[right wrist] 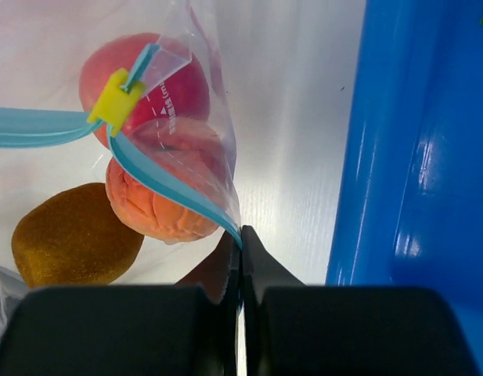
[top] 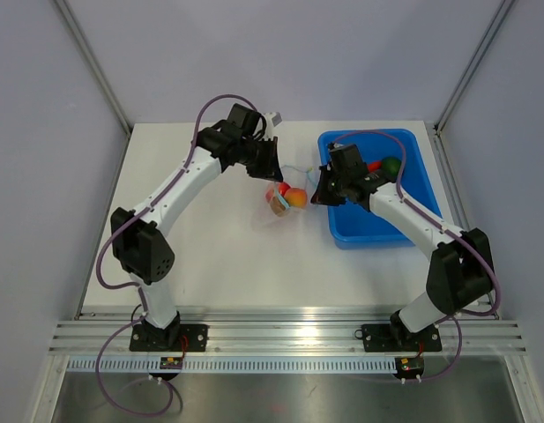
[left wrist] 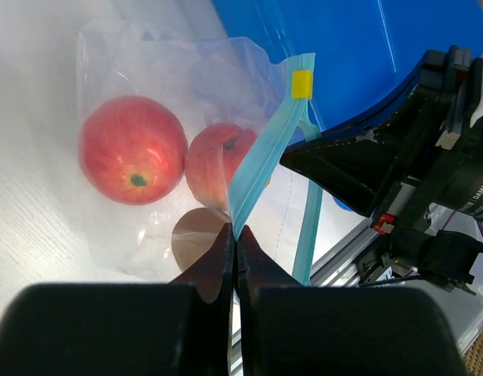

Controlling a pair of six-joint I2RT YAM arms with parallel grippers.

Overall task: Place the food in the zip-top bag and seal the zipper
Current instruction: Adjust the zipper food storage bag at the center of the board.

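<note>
A white rectangular table top (top: 219, 256) fills the middle. Plain pale lilac-grey wall panels (top: 298, 53) stand behind its far edge and along both side edges, joined by slim silver metal corner posts (top: 93, 62). A ribbed aluminium rail (top: 289, 335) runs along the near edge, and below it lies a dull grey metal sheet (top: 280, 397). The light is soft and even.

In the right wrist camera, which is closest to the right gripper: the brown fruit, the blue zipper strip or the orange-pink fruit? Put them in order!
1. zipper strip: pinched in the right gripper itself.
2. orange-pink fruit: just left of the tips, behind the strip.
3. brown fruit: farthest, at the far left.
</note>
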